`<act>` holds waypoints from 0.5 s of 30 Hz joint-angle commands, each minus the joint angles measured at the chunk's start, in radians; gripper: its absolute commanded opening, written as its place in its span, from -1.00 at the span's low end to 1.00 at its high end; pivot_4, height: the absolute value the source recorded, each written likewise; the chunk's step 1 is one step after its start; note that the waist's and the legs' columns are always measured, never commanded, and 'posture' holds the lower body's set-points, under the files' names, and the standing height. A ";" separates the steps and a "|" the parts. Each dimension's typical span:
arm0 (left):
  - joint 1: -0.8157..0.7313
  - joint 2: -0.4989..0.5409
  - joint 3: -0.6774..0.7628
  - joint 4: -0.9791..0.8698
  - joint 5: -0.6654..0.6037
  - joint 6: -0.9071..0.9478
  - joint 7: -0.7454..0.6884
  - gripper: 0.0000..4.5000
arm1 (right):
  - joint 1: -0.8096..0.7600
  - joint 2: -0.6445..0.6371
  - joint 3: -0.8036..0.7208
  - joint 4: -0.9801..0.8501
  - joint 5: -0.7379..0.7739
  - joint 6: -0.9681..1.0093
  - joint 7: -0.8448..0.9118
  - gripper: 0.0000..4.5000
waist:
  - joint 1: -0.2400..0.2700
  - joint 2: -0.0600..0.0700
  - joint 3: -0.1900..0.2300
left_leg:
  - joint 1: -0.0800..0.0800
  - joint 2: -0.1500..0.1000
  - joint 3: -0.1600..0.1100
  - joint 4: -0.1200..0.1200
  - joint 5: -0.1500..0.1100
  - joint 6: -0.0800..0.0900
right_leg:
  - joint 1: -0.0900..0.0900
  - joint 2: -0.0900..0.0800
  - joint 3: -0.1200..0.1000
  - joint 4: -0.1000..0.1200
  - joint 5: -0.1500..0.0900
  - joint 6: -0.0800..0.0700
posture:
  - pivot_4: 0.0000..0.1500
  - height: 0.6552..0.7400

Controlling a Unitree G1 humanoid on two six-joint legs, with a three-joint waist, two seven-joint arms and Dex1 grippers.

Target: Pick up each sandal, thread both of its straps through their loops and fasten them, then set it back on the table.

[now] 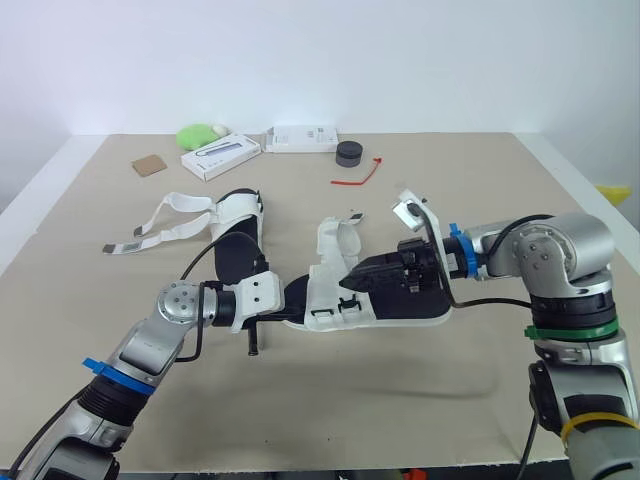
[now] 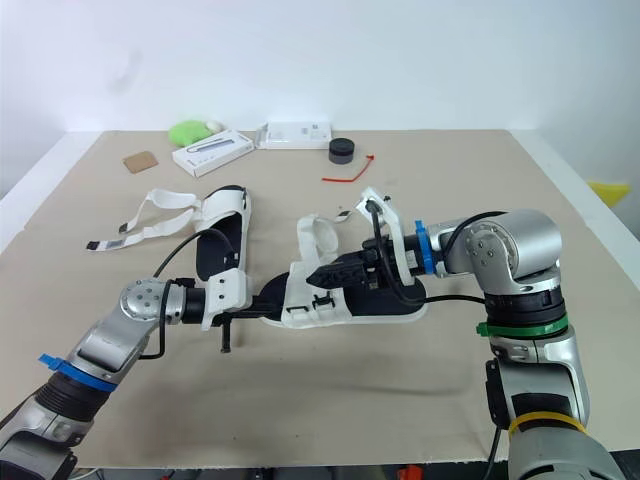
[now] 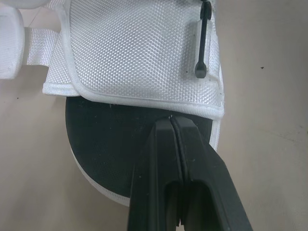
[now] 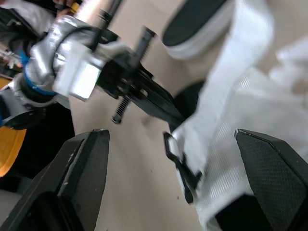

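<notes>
A white sandal (image 1: 330,250) with a black insole lies mid-table between my arms, toe toward my left arm. My left gripper (image 3: 171,121) is shut, its tips pinched at the piped edge of the white mesh forefoot flap (image 3: 134,48), over the insole (image 3: 110,134). My right gripper (image 1: 366,274) stands open over the sandal's middle, its wide fingers (image 4: 79,183) either side of a white strap (image 4: 231,86) and a black loop (image 4: 180,166). The second sandal (image 1: 238,215) rests at the back left, its straps (image 1: 165,225) lying loose to the left.
Along the far edge sit a green object (image 1: 200,133), two white boxes (image 1: 222,156) (image 1: 303,137), a black round item (image 1: 349,153), a red tie (image 1: 360,176) and a brown card (image 1: 149,166). The table's near edge runs just below my arms.
</notes>
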 commanded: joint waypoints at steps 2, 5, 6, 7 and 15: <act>0.018 0.009 -0.026 0.034 0.043 0.016 0.005 -1.00 | -0.043 0.002 -0.010 0.007 0.028 0.008 -0.024 0.99 | 0.000 0.000 0.000 | 0.000 0.000 0.000 0.000 0.000 0.000 | 0.000 0.000 0.000 0.000 0.000 0.000 | 1.00 1.00; 0.023 0.012 -0.026 0.032 0.044 0.014 0.004 -1.00 | -0.057 0.018 0.002 0.012 0.045 0.028 -0.031 0.99 | -0.001 0.000 0.000 | 0.000 0.000 0.000 0.000 0.000 0.000 | 0.000 0.000 0.000 0.000 0.000 0.001 | 1.00 1.00; 0.023 0.012 -0.027 0.032 0.045 0.013 0.004 -1.00 | -0.061 0.025 0.010 0.017 0.046 0.031 -0.035 0.99 | -0.001 0.000 0.000 | 0.000 0.000 0.000 0.000 0.000 0.000 | 0.000 0.000 0.000 0.000 0.000 0.000 | 1.00 1.00; 0.023 0.011 -0.027 0.031 0.045 0.013 0.005 -1.00 | -0.063 0.029 0.014 0.021 0.047 0.033 -0.039 0.99 | -0.001 0.000 0.000 | 0.000 0.000 -0.001 0.000 0.000 0.000 | 0.000 0.000 -0.001 0.000 0.000 0.000 | 1.00 1.00; 0.027 0.010 -0.027 0.025 0.045 0.017 0.010 -1.00 | -0.090 0.034 0.095 0.089 0.025 0.026 -0.061 0.42 | -0.001 0.000 0.000 | 0.000 0.000 -0.001 0.000 0.000 0.000 | 0.000 0.000 -0.001 0.000 0.000 0.001 | 1.00 1.00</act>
